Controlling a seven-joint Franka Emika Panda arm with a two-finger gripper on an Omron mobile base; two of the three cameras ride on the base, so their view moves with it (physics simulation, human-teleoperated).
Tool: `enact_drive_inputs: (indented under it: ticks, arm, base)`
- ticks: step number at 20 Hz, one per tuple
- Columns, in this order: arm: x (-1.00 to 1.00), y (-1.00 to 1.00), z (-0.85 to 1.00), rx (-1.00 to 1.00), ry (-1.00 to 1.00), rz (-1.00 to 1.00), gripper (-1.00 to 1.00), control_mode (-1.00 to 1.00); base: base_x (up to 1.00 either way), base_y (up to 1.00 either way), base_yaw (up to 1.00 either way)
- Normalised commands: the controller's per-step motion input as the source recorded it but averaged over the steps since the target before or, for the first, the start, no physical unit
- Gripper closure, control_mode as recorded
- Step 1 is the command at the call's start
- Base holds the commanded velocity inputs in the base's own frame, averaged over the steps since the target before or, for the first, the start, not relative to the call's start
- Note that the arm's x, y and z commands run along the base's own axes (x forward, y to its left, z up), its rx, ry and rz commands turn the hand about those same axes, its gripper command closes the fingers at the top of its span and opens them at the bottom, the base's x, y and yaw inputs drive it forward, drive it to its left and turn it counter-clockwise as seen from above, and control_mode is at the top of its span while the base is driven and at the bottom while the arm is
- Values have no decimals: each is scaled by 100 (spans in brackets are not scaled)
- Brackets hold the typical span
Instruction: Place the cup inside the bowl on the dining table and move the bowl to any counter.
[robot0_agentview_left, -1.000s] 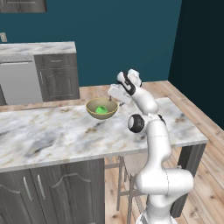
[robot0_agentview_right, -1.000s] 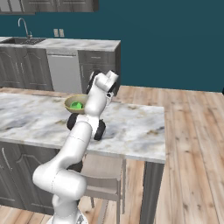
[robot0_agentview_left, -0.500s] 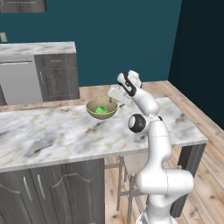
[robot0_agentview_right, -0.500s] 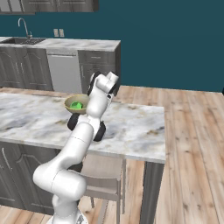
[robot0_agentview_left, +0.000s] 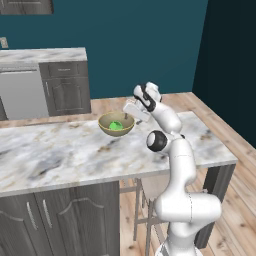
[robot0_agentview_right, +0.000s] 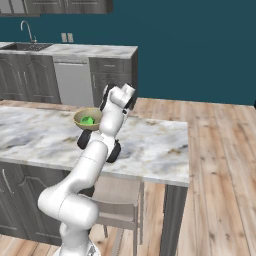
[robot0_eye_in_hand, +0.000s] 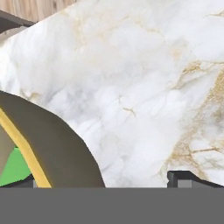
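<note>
Bowl (robot0_eye_in_hand: 57, 144) wall, cup (robot0_eye_in_hand: 15, 168) inside, sits between the spread, empty gripper (robot0_eye_in_hand: 107, 178) fingertips, nearer the left one.

One round olive-gold bowl (robot0_agentview_left: 116, 124) with a thin rim sits near the far edge of the dining table's (robot0_agentview_left: 60, 155) white-grey marble top. One small bright green cup (robot0_agentview_left: 116, 126) lies inside it. One wooden stool (robot0_agentview_right: 117, 200) stands tucked under the table's near edge. One marble-topped counter (robot0_agentview_right: 95, 50) runs along the teal wall, with one pale dishwasher front (robot0_agentview_right: 73, 82) and one curved sink tap (robot0_agentview_right: 27, 31).
</note>
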Motion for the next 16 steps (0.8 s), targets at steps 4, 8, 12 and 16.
enact_drive_inputs:
  ticks: [4,8,12,16]
  arm:
    - [-1,2,-4,0,0,0,-100,-100]
    - [0,0,0,0,0,0,100,-100]
    - [0,0,0,0,0,0,100,-100]
    - [0,0,0,0,0,0,100,-100]
  base:
    - [0,0,0]
    - [0,0,0]
    - [0,0,0]
    - [0,0,0]
